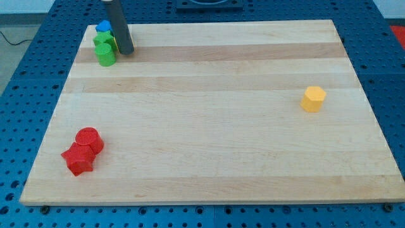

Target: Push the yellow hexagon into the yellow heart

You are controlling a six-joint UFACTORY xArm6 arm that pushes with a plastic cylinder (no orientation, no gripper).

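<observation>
The yellow hexagon [312, 99] lies on the wooden board [209, 126] near the view's right edge, alone. A small sliver of yellow [116, 44] shows at the view's top left, mostly hidden behind my rod; I cannot tell its shape. My tip [126, 51] rests on the board at the top left, right beside that sliver and a cluster of green and blue blocks. The tip is far from the yellow hexagon, almost the full board width to its left.
A blue block [103, 27] and two green blocks [103, 41] [106, 56] are stacked close at the top left, touching. A red cylinder [89, 139] and a red star-like block [78, 158] touch at the bottom left. Blue perforated table surrounds the board.
</observation>
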